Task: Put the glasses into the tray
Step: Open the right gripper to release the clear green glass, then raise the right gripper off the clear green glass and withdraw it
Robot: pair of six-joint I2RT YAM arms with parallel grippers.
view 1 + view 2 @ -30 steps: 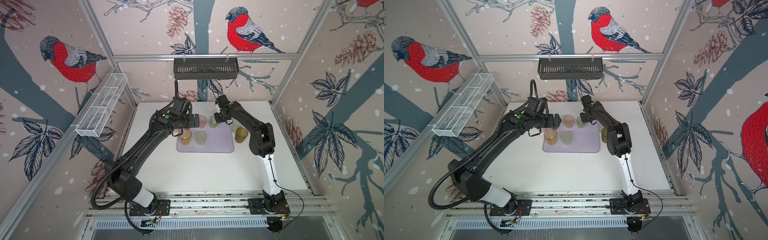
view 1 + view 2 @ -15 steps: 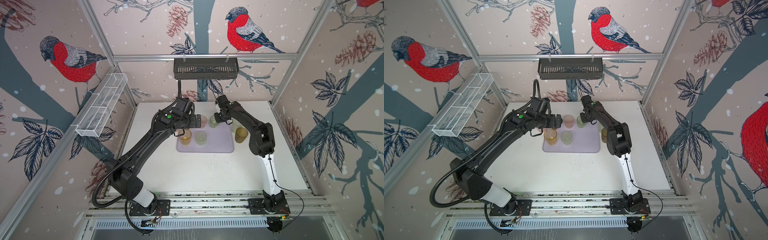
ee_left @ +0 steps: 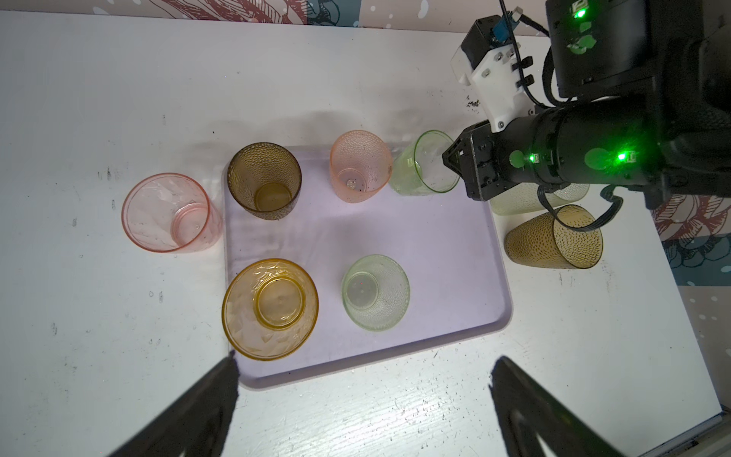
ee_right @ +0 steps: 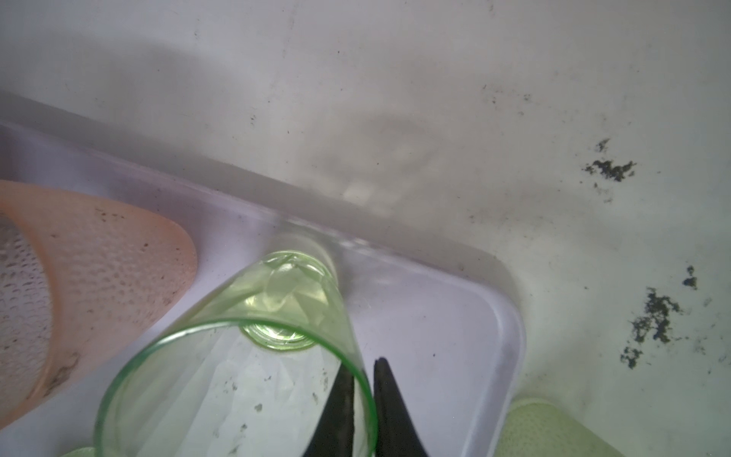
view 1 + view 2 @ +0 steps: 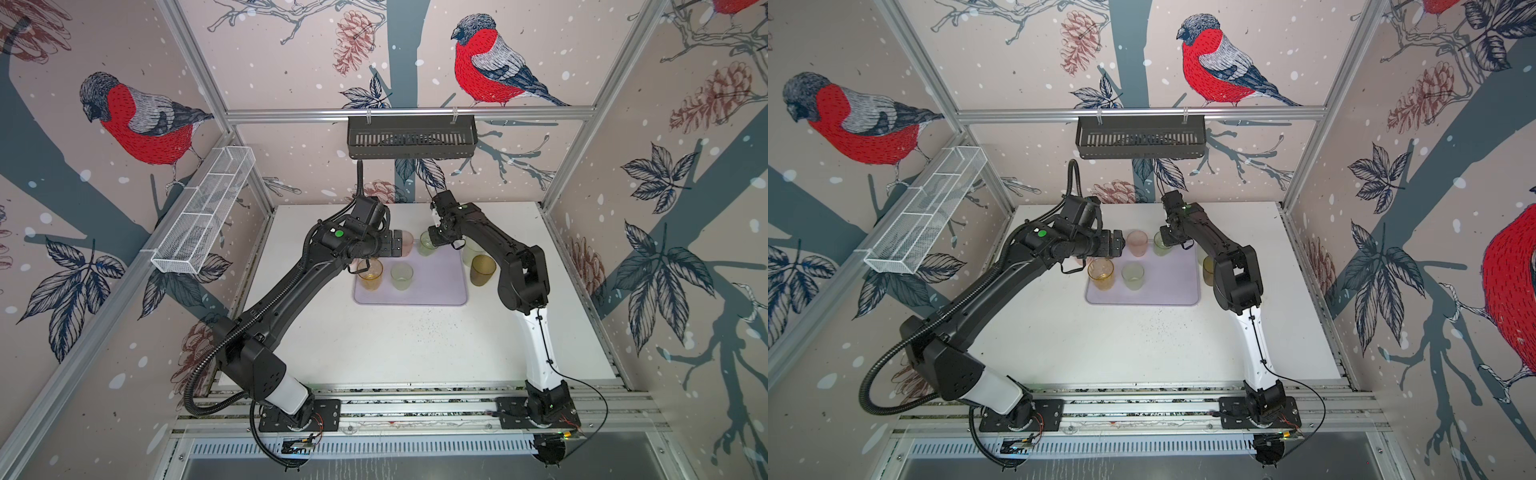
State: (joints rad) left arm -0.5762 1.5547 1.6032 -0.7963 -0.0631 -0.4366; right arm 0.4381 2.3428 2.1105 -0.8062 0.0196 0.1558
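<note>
Now your right gripper (image 4: 362, 399), pinching the bright green glass (image 4: 253, 348) by its rim, has just begun to loosen with the glass standing in the tray (image 4: 455, 316) corner, so it counts as placed, while your left gripper (image 3: 364, 395) hangs wide and empty.

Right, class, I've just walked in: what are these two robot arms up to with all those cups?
The right claw pinches the rim of the bright green glass, which is at the far corner of the lilac tray. The left claw hangs open above the tray's near edge, holding nothing. Four other glasses stand in the tray; a pink glass and two taller glasses wait on the table outside.
</note>
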